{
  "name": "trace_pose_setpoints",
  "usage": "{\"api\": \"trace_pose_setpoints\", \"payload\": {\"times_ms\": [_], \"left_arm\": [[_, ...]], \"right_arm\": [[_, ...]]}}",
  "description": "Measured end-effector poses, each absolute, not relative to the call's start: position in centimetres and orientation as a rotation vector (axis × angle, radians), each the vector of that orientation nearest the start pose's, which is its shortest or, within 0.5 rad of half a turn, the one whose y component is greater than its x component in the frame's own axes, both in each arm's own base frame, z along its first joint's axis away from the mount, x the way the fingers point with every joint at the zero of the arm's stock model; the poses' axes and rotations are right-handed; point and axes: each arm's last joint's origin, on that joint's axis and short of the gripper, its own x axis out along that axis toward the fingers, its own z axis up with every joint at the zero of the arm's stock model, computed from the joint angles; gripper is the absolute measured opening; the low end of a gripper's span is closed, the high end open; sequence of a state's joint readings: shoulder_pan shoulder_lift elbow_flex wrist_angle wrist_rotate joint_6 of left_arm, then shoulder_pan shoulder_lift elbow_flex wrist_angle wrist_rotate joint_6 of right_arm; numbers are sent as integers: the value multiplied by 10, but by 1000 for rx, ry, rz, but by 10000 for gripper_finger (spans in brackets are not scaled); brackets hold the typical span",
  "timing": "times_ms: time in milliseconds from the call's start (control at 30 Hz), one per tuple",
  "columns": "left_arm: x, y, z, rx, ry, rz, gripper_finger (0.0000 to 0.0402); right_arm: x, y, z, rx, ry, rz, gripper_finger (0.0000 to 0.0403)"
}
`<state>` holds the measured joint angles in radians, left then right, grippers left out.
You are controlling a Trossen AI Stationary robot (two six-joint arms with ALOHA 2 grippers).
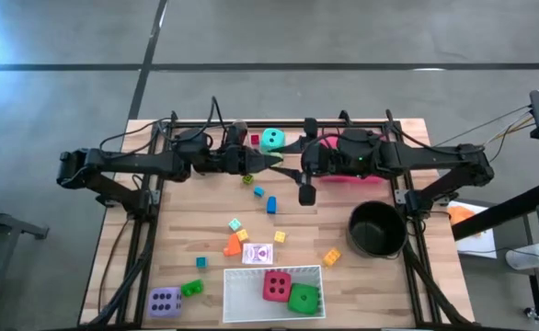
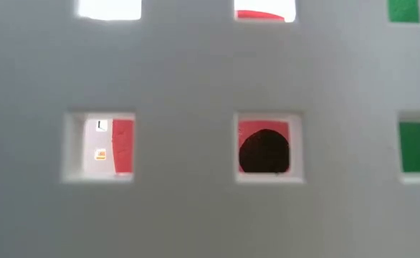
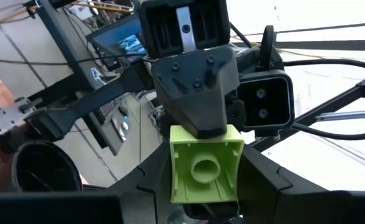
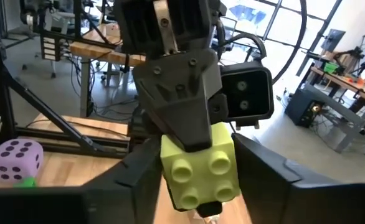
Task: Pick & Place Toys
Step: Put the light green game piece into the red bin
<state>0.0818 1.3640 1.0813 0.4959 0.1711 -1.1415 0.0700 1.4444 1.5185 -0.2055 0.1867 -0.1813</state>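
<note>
Both arms crowd the table's far middle; bare wood (image 1: 361, 285) lies open beside the white tray (image 1: 242, 299).

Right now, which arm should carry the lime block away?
Probably the right: its gripper already grips the lime block alongside the left gripper, and the black pot stands on its side.

**Lime block held in mid-air, other toys scattered**

A lime-green four-stud block (image 4: 200, 171) hangs between both hands, studs toward the right one. The teal die (image 1: 271, 140) sits at the far edge, the purple die (image 1: 165, 301) at the near-left corner, and the red die (image 1: 277, 286) and green die (image 1: 303, 298) touch, side by side.
</note>
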Motion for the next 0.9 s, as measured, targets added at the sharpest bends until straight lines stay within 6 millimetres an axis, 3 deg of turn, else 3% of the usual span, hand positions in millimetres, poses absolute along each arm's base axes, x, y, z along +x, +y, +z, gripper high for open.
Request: {"api": "trace_pose_setpoints", "payload": {"times_ms": [100, 333, 567, 900], "left_arm": [[311, 20, 371, -1136, -130, -204, 132], [311, 21, 371, -1136, -132, -202, 133], [311, 21, 372, -1119, -146, -198, 269], [309, 20, 372, -1038, -126, -195, 285]], "right_arm": [[321, 17, 431, -216, 142, -102, 140], [321, 18, 431, -229, 143, -100, 139], [321, 18, 430, -175, 149, -103, 133], [308, 16, 434, -102, 181, -101, 133]]}}
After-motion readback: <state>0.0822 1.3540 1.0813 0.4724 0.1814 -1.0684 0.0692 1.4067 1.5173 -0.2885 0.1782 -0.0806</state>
